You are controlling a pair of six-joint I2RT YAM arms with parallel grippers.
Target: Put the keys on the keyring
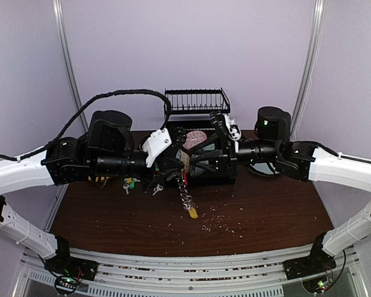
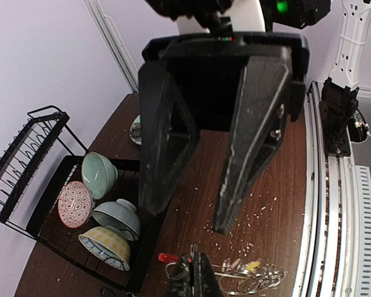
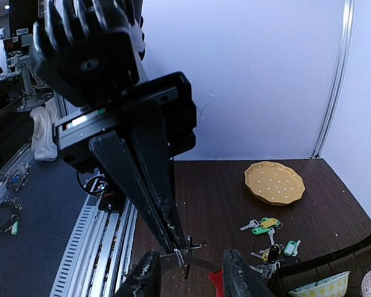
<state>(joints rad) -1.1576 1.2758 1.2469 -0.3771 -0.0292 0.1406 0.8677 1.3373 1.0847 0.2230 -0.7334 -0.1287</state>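
Keyring aloft; right gripper's hold next.
My left gripper (image 3: pixel 178 244) is clamped on the keyring (image 2: pixel 253 275) above the table (image 1: pixel 266 216); my right gripper (image 2: pixel 188 216) stands open-jawed beside it, empty. Loose keys (image 3: pixel 269 238) lie below; the right must, I judge, close in on the keyring.

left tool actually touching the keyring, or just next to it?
Touching. The right wrist view shows the left tool with its fingertips pinched shut on the keyring, no gap visible. The left wrist view agrees.
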